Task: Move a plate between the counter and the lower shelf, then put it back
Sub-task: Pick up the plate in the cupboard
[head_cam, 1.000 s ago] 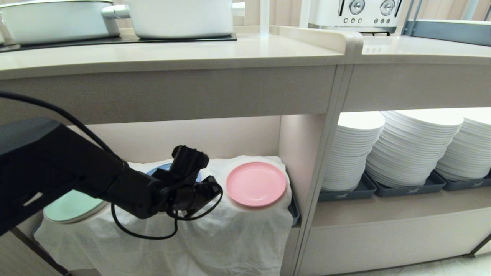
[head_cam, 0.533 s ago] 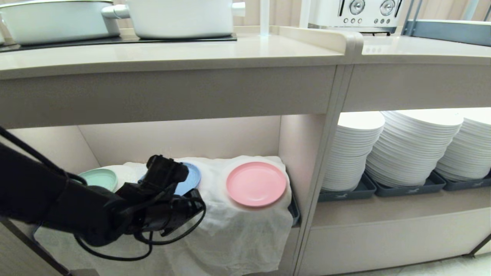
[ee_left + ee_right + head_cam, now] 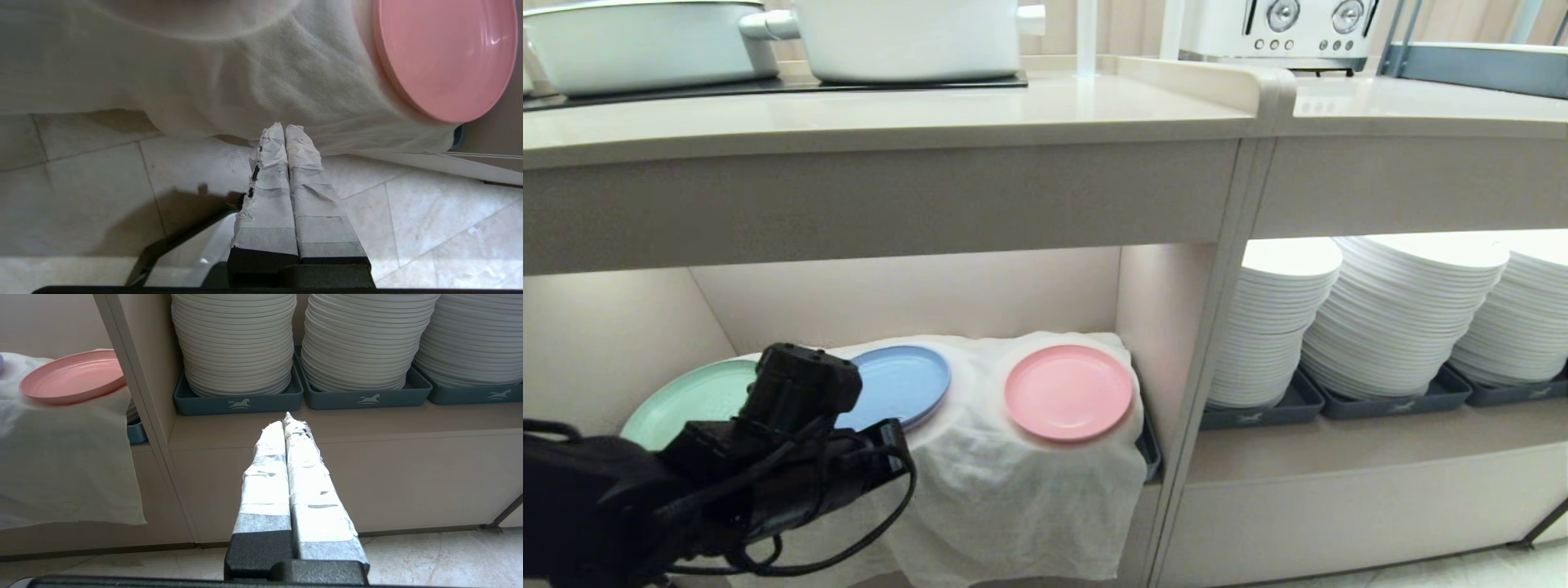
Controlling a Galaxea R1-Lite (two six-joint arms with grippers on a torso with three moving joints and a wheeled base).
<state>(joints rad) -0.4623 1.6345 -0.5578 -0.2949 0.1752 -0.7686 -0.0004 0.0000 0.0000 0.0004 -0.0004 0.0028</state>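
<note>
The pink plate [image 3: 1068,392] lies flat on a cloth-draped mound at the right end of the lower shelf [image 3: 1013,490], under the beige counter [image 3: 931,114]. My left gripper [image 3: 890,453] is low at the front left of the shelf, well apart from the plate. In the left wrist view its taped fingers [image 3: 284,130] are pressed together with nothing between them, level with the hanging cloth, and the plate [image 3: 445,57] shows off to one side. My right gripper [image 3: 286,422] is shut and empty, parked in front of the neighbouring recess; the plate [image 3: 73,375] shows there too.
A blue plate [image 3: 898,384] and a mint-green plate [image 3: 686,400] sit on the same cloth to the pink one's left. Stacks of white plates [image 3: 1396,310] in grey trays fill the right recess. White pots [image 3: 907,37] and a toaster [image 3: 1282,24] stand on top.
My left arm has drawn back and to the left, away from the shelf, uncovering the blue and green plates. The pink plate has stayed where it was.
</note>
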